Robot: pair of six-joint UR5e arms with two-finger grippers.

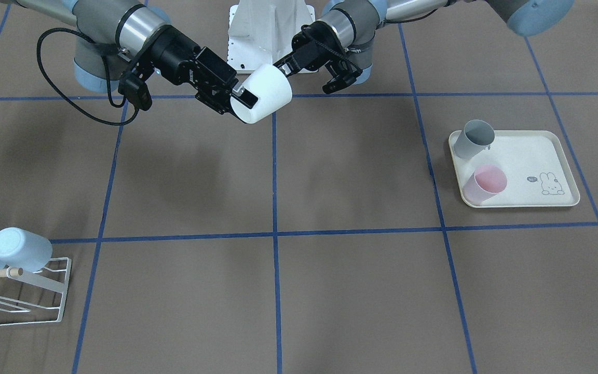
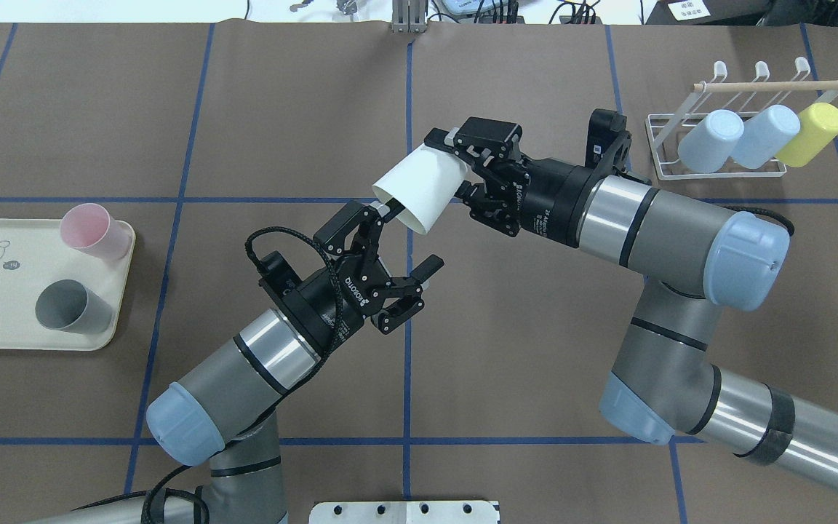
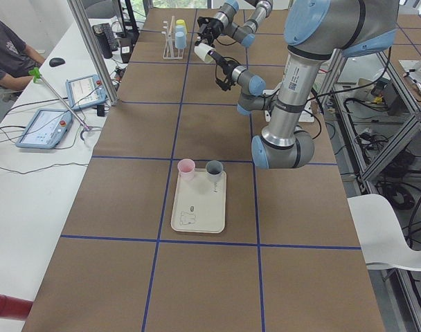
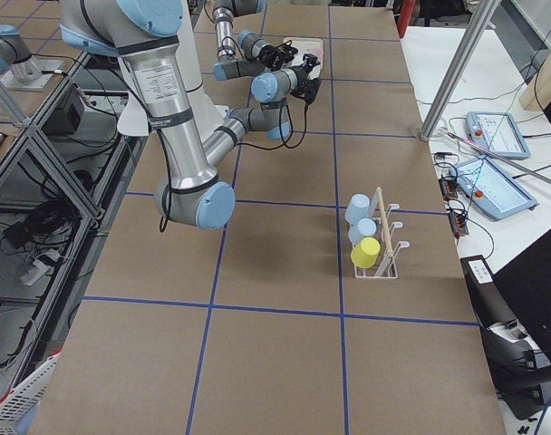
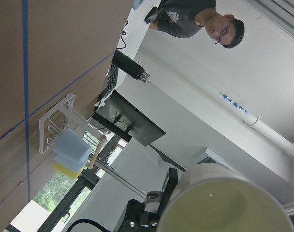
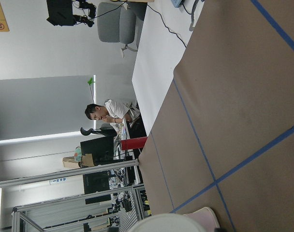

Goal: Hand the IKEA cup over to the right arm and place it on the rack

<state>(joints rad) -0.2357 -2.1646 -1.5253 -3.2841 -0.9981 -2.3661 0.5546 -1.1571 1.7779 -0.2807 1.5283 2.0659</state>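
IKEA cup (image 2: 419,191), the white one, is lying on its side in the air above the middle of the tabletop (image 2: 535,327). Its mouth points at the left gripper (image 2: 408,237) and its base end sits in the right gripper (image 2: 455,166). I read the right jaws as clamped across the narrow base end. The left jaws are spread wide, one fingertip just beside the rim, holding nothing. This looks to me like a light, stiff plastic tumbler with smooth tapered walls, so I'd worry about the jaws sliding off the narrow end, not about crushing it. The base grip suits me, since it leaves the mouth free to go over a prong. The rack (image 2: 717,175) stands well off on the right arm's side, carrying pale blue cups (image 2: 710,142) and a yellow cup (image 2: 812,135), so I'd aim for a free prong.
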